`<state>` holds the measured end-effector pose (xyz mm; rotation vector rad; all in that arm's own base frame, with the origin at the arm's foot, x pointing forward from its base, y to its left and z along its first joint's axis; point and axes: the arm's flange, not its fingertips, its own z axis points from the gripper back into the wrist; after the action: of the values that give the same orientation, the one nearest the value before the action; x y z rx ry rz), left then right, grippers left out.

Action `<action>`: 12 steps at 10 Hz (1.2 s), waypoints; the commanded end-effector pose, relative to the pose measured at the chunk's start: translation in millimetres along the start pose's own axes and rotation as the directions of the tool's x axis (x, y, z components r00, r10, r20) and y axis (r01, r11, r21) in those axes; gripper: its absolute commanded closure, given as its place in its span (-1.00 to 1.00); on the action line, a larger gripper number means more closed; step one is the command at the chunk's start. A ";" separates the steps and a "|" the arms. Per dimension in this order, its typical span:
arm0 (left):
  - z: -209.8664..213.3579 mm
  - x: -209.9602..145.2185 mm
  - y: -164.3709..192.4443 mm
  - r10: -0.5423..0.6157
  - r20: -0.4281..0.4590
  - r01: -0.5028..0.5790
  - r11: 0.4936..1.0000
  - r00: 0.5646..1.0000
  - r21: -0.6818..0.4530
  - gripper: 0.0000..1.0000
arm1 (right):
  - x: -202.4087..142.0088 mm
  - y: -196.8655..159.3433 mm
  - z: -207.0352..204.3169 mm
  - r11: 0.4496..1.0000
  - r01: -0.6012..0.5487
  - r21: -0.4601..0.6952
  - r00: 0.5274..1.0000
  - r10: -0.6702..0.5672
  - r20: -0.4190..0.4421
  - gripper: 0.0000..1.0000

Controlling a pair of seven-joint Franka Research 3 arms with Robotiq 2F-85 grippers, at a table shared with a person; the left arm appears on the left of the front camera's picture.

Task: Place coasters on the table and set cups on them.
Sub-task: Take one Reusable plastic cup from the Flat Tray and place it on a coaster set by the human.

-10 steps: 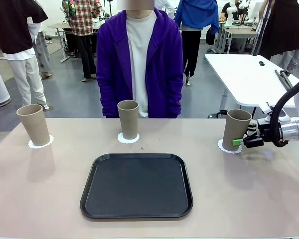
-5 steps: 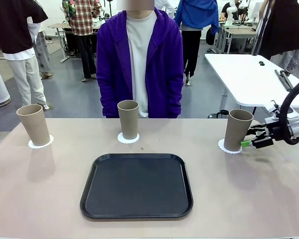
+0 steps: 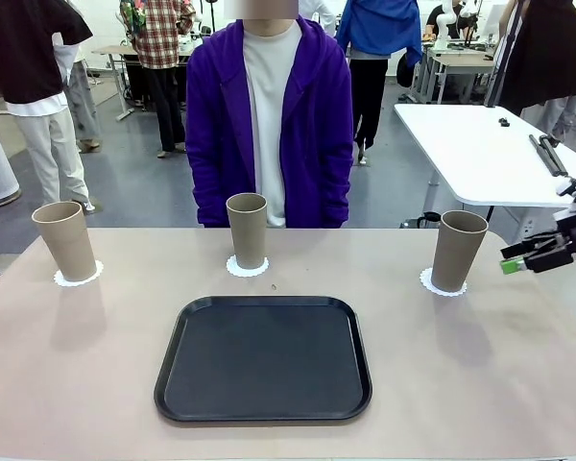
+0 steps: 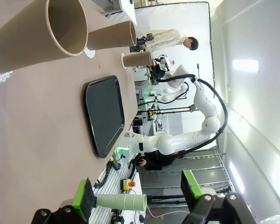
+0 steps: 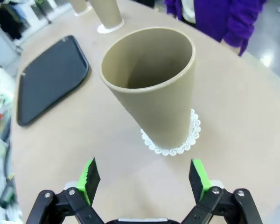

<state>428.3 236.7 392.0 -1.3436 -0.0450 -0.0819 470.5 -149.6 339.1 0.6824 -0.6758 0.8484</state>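
Observation:
Three tan cups stand upright on the beige table (image 3: 86, 365), each on a white lacy coaster: the left cup (image 3: 65, 240) on its coaster (image 3: 79, 278), the middle cup (image 3: 248, 230), and the right cup (image 3: 458, 251) on a coaster (image 3: 442, 284). My right gripper (image 3: 512, 259) hovers open at the table's right edge, a short gap away from the right cup. In its wrist view that cup (image 5: 151, 84) and coaster (image 5: 190, 135) lie ahead of the open right gripper (image 5: 143, 179). My left gripper (image 4: 137, 191) is open and holds nothing; the left cup (image 4: 37, 32) is near, at the upper left of its wrist view.
A black tray (image 3: 264, 357) lies in the middle of the near half of the table. A person in a purple hoodie (image 3: 307, 125) stands behind the far edge. A white table (image 3: 480, 144) stands at the back right.
My right gripper has drawn back to the right, from around the right cup to the table's edge. The cup stays upright on its coaster.

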 end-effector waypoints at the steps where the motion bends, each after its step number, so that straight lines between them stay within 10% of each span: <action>1: 1.2 0.0 -2.0 -0.003 0.008 0.003 1.000 1.000 0.002 -1.00 | 31.1 49.1 19.4 0.964 0.239 -0.113 0.965 -0.249 -0.083 -1.00; 6: 1.2 0.0 -2.0 -0.003 0.008 0.003 1.000 1.000 0.002 -1.00 | 128.0 164.3 24.6 0.783 0.460 -0.418 0.757 -0.592 -0.276 -1.00; 12: 1.2 0.0 -2.0 -0.003 0.008 0.003 1.000 1.000 0.002 -1.00 | 196.4 230.3 25.2 0.728 0.372 -0.576 0.715 -0.620 -0.323 -1.00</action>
<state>428.6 236.3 392.1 -1.3436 -0.0447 -0.0830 358.2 34.0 563.5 0.1594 -0.1849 0.2968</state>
